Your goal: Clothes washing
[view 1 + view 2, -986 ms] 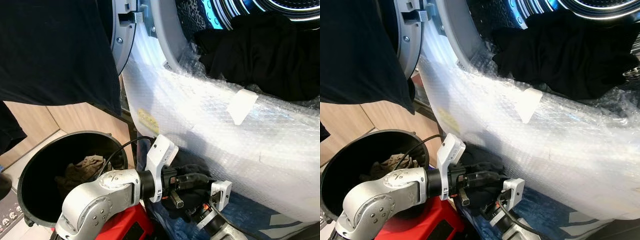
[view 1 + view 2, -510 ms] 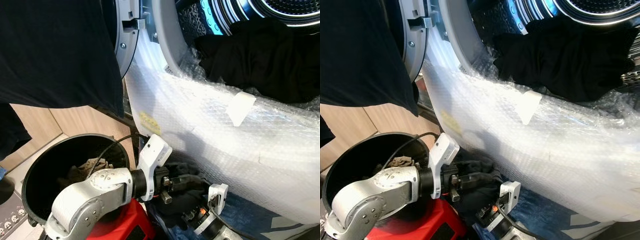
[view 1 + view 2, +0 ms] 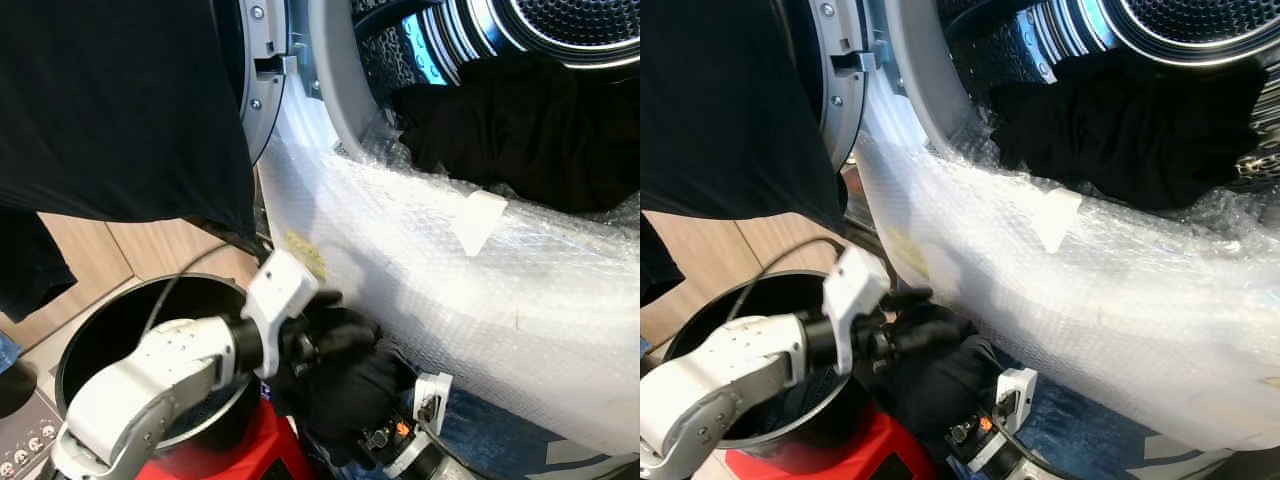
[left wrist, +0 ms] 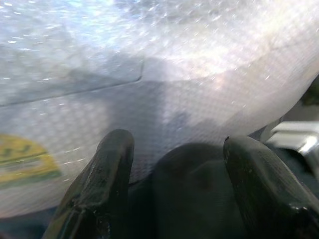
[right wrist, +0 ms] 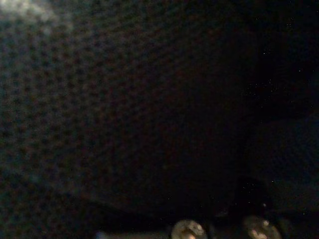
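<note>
Left hand (image 3: 335, 335) sits low in front of the washer, just past the rim of the black bin (image 3: 110, 330). Wrist view shows its two fingers (image 4: 107, 179) spread apart with a dark garment (image 3: 355, 385) bunched between them; cloth touches both, no clamp visible, so call it released. The garment hangs as a black wad right at the fingertips, below the bubble-wrapped front of the washer (image 3: 420, 260), above the red base (image 3: 250, 455). Bubble wrap is just ahead of the fingers, very little room forward; a yellow label (image 4: 25, 159) sits on it beside one finger.

Right hand: wrist camera housing (image 3: 430, 395) pokes up under the garment, wrist view nearly black, only dark fabric weave up close. Can't tell whether its fingers are apart or together.

More dark clothes (image 3: 520, 130) lie inside the open drum (image 3: 590, 30), piled against its lower lip. Black cloth (image 3: 110, 100) hangs over the open door (image 3: 262, 80) at upper left.
</note>
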Robot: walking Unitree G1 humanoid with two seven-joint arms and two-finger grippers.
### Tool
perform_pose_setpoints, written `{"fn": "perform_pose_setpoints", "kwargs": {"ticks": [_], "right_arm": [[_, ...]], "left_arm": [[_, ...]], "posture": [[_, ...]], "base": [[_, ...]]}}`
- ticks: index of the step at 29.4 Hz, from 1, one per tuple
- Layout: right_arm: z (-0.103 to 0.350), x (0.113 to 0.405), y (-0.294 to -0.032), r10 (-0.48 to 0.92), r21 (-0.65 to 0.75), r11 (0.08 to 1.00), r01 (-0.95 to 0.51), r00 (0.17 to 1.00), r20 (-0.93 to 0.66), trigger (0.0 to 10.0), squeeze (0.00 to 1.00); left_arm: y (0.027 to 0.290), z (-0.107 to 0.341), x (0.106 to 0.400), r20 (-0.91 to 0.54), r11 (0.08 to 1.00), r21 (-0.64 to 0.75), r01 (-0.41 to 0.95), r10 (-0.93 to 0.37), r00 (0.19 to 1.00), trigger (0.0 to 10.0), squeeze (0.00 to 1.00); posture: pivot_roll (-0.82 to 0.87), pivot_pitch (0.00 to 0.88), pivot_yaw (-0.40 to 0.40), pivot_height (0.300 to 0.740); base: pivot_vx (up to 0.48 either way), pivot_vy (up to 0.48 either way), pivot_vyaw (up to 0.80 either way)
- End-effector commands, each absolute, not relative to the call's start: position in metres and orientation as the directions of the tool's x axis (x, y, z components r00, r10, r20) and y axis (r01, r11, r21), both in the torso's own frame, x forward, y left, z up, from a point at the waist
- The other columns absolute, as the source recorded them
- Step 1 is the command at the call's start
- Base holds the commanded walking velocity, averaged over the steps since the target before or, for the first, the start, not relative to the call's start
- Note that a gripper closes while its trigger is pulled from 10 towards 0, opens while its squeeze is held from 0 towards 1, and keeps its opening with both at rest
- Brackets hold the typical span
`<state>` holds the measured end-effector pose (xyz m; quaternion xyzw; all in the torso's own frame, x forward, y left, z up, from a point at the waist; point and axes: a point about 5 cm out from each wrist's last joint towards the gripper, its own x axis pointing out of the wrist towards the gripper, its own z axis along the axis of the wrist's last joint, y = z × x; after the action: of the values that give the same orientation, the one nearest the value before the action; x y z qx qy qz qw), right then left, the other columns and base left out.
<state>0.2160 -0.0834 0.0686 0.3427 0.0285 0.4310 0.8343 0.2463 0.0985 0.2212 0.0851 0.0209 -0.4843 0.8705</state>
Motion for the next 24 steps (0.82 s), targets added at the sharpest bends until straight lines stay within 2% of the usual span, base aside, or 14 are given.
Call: {"fn": "perform_pose_setpoints", "kwargs": {"ticks": [1,2,6,7,8,10,13,15,18,20,24], "right_arm": [[0.078,0.214,-0.084,0.75,0.569,0.368,-0.736,0.596,0.286,0.0,0.0],[0.076,0.215,-0.088,0.748,0.569,0.379,-0.73,0.603,0.275,0.0,0.0],[0.075,0.216,-0.091,0.745,0.571,0.386,-0.724,0.61,0.269,0.0,0.0],[0.076,0.216,-0.091,0.749,0.568,0.383,-0.729,0.605,0.27,0.0,0.0],[0.076,0.216,-0.091,0.753,0.566,0.377,-0.733,0.598,0.273,0.0,0.0],[0.076,0.216,-0.091,0.753,0.566,0.376,-0.734,0.598,0.275,0.0,0.0],[0.075,0.215,-0.092,0.753,0.572,0.373,-0.731,0.598,0.274,0.0,0.0],[0.075,0.215,-0.092,0.761,0.575,0.363,-0.733,0.59,0.272,0.0,0.0],[0.077,0.215,-0.089,0.787,0.549,0.351,-0.759,0.557,0.266,0.0,0.0],[0.079,0.216,-0.089,0.779,0.547,0.355,-0.758,0.564,0.276,0.0,0.0],[0.082,0.215,-0.089,0.782,0.537,0.348,-0.769,0.554,0.287,0.0,0.0]], "left_arm": [[0.11,0.226,0.249,-0.123,0.561,0.201,0.803,-0.799,0.589,10.0,0.0],[0.122,0.223,0.253,-0.167,0.587,0.262,0.766,-0.754,0.635,10.0,0.0],[0.135,0.219,0.254,-0.202,0.605,0.319,0.729,-0.708,0.676,10.0,0.0],[0.142,0.215,0.256,-0.215,0.641,0.326,0.694,-0.665,0.715,10.0,0.0],[0.158,0.205,0.261,-0.233,0.727,0.321,0.606,-0.56,0.795,10.0,0.0],[0.164,0.202,0.263,-0.235,0.757,0.315,0.572,-0.522,0.82,10.0,0.0],[0.178,0.192,0.274,-0.166,0.853,0.307,0.422,-0.389,0.906,10.0,0.0],[0.179,0.181,0.278,-0.171,0.863,0.305,0.403,-0.367,0.914,10.0,0.0],[0.187,0.158,0.286,-0.163,0.858,0.395,0.328,-0.286,0.944,10.0,0.0],[0.191,0.153,0.287,-0.135,0.864,0.414,0.288,-0.254,0.958,10.0,0.0],[0.204,0.147,0.289,-0.076,0.909,0.381,0.167,-0.149,0.986,10.0,0.0]], "posture": [[0.08,0.094,0.001,0.74],[0.09,0.102,-0.004,0.74],[0.1,0.109,0.0,0.74],[0.1,0.113,0.001,0.74],[0.1,0.115,-0.001,0.74],[0.11,0.11,0.0,0.74],[0.11,0.108,-0.013,0.74],[0.13,0.107,-0.021,0.74],[0.11,0.112,-0.011,0.74],[0.11,0.111,-0.009,0.74],[0.1,0.11,-0.004,0.74]], "base": [[0.0,0.0,0.0],[0.0,0.0,0.0],[0.0,0.0,0.0],[0.0,0.0,0.0],[0.0,0.0,0.0],[0.0,0.0,0.0],[0.0,0.0,0.0],[0.0,0.0,0.0],[0.0,0.0,0.0],[0.0,0.0,0.0],[0.0,0.0,0.0]]}}
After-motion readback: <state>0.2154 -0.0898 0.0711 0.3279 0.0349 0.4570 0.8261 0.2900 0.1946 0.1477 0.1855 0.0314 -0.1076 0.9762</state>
